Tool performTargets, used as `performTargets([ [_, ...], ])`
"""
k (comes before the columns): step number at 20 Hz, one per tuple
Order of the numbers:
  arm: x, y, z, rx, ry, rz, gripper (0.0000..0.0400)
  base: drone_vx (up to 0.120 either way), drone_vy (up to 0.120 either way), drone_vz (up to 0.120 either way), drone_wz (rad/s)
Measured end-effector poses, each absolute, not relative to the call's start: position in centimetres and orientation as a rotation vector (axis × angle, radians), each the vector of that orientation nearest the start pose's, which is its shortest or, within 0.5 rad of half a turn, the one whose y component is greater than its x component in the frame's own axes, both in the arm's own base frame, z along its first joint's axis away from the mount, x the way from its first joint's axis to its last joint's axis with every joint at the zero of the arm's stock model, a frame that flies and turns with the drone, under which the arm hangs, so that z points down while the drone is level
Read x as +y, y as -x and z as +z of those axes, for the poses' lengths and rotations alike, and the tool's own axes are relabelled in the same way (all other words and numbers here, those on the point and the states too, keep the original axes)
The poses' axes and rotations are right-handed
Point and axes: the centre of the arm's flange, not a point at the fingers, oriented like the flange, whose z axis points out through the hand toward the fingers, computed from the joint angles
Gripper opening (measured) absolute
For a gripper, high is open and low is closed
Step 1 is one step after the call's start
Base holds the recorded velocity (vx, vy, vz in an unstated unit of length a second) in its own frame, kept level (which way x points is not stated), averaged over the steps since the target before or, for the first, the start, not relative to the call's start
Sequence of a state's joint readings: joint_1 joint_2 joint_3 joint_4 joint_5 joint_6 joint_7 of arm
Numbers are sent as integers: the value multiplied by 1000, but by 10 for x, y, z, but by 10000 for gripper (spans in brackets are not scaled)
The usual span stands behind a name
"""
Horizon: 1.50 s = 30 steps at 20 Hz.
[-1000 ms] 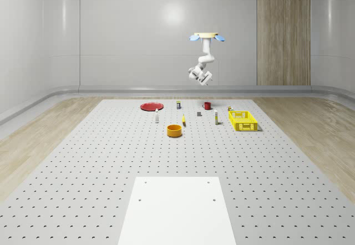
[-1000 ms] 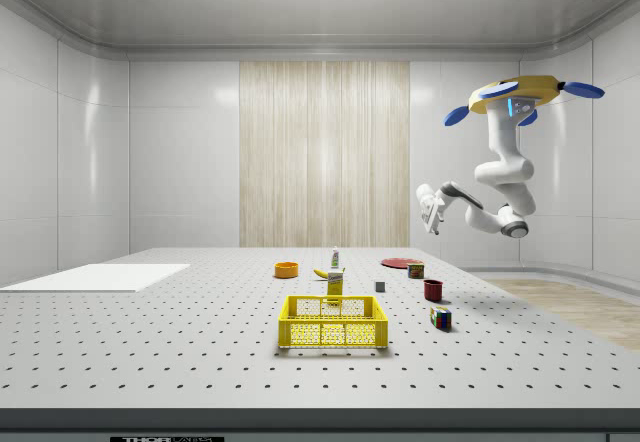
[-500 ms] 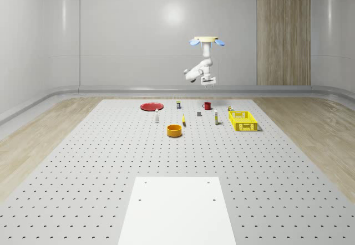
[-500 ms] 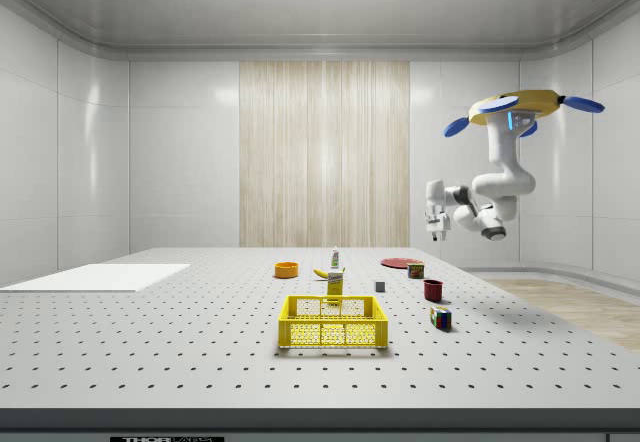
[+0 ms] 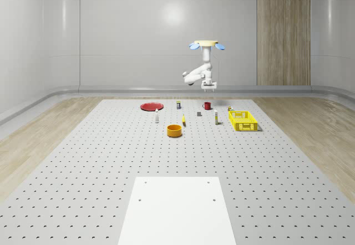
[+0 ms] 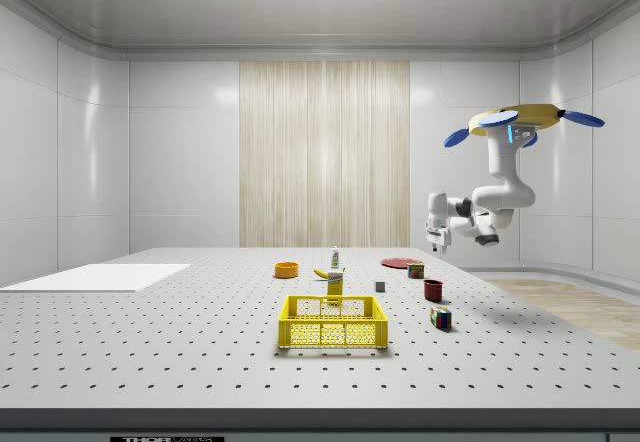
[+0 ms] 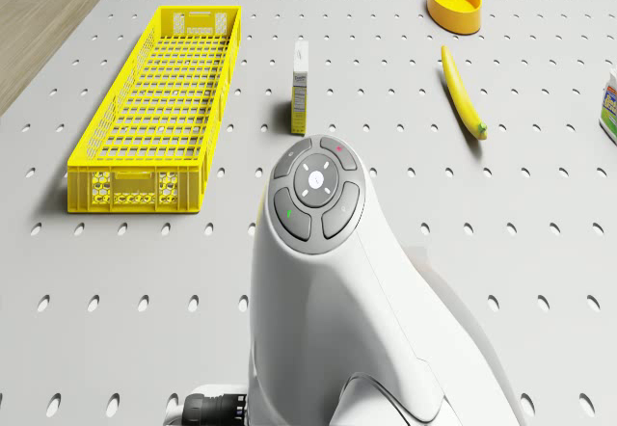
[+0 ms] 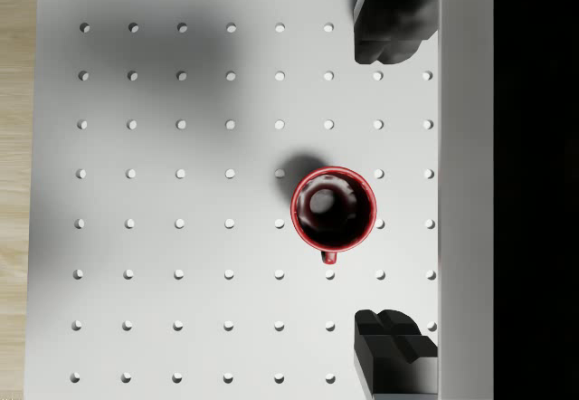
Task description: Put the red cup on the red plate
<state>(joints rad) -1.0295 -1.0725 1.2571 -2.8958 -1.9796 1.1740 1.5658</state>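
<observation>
We hover above the far part of the surface, with our hand pointing down directly over the red cup. The cup stands upright on the surface, near its far edge, with the red plate well apart to the whole-scene view's left. In the wrist view the cup sits between our two fingers, which are spread wide and grip nothing.

The main risk from here, as we judge it, is the descent: the cup lies slightly off the midline between the fingers, and its small handle points toward one finger, so a drifting drone could make a fingertip land on the rim or handle and tip the cup over. Any sway while closing could also push it aside.

Compared with a second ago, our drone hangs lower, and the arm has folded so the hand now faces straight down closer to the cup; the objects themselves have not moved.
</observation>
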Motion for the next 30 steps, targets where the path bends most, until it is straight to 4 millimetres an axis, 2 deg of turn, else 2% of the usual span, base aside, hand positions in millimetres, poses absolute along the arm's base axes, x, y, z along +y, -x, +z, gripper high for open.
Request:
performTargets([
  [2, 1, -307, 491, -8, -13, 784, 400, 0, 0, -120, 0],
  [6, 0, -307, 491, -5, -6, 784, 400, 120, 0, -120, 0],
  [23, 0, -307, 491, -2, -1, 784, 400, 0, 14, -120, 0],
  [30, 0, -307, 493, -2, -1, 785, 400, 0, 23, -6, 0],
])
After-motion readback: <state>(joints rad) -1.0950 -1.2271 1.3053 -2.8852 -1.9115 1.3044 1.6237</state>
